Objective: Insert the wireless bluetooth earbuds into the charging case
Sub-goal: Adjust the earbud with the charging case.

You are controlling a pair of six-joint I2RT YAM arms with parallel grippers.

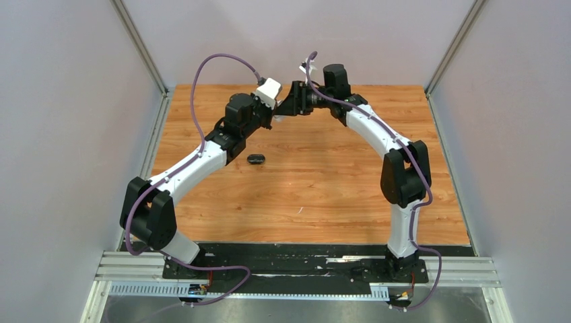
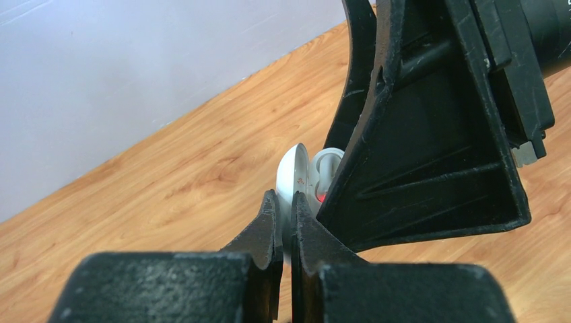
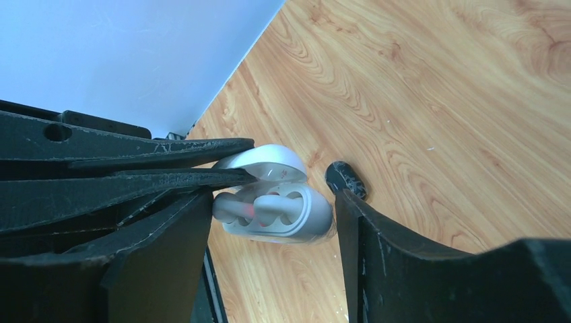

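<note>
Currently white charging case (image 3: 296, 222) sits centre of right-wrist view, lid up, two white earbuds (image 3: 269, 204) lying in its wells; can't tell if fully seated. Left gripper (image 2: 286, 202) jaws shut, pinching the lid edge. Right gripper (image 3: 275, 198) jaws open, straddling the base ends. Case prob. light, hard, glossy plastic, so slippery; hinge likely the weak pt. Best hold: base ends, not lid. Buds tiny, need only a light push.
</note>
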